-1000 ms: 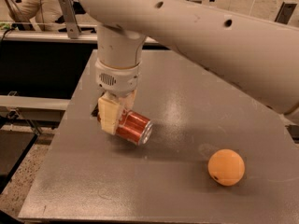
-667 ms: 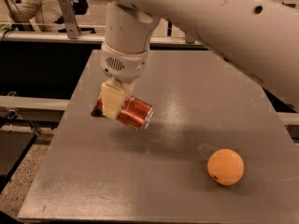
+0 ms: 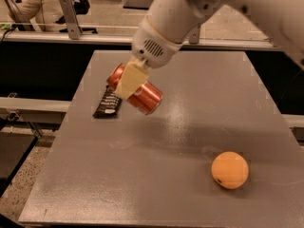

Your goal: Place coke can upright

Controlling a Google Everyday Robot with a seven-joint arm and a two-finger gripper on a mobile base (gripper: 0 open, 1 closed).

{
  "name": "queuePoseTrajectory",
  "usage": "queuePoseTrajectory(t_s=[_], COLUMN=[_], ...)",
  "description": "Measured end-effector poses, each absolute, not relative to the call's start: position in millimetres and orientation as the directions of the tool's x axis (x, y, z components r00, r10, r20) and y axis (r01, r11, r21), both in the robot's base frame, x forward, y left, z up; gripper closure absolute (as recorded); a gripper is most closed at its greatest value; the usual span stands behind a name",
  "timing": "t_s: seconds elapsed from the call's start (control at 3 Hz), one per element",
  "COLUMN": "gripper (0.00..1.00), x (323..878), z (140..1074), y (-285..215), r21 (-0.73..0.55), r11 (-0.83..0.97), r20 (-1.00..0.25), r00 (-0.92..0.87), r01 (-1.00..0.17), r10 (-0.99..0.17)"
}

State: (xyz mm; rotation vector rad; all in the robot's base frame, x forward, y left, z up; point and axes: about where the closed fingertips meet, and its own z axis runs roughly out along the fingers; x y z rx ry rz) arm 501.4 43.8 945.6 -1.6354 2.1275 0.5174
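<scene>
The coke can point(image 3: 141, 95) is red with silver ends. It lies on its side in the air, tilted, above the left part of the grey table point(image 3: 166, 175). My gripper point(image 3: 130, 82) is shut on the coke can around its middle; one cream finger point(image 3: 130, 81) crosses the can's front. The white arm comes in from the upper right.
An orange point(image 3: 230, 170) sits on the table at the right front. A dark flat packet point(image 3: 107, 104) lies near the table's left edge, below the can. A metal rail and a lower shelf run behind and left of the table.
The arm has lifted the can higher off the table and swung back; the dark packet under it has come into view.
</scene>
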Motion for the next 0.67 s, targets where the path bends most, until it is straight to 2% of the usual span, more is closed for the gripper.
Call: queuePoseTrajectory(t_s=[0.33,0.67], gripper=[1.0,1.0], x=[519,527], z=[959,962], y=[18,-2], r21=[-0.004,-0.035], r11=[0.229,0.227], r20=[-0.724,-0.802], r00=[-0.156,-0.108], r01=[-0.973,-0.973], r10=[-0.671,-0.588])
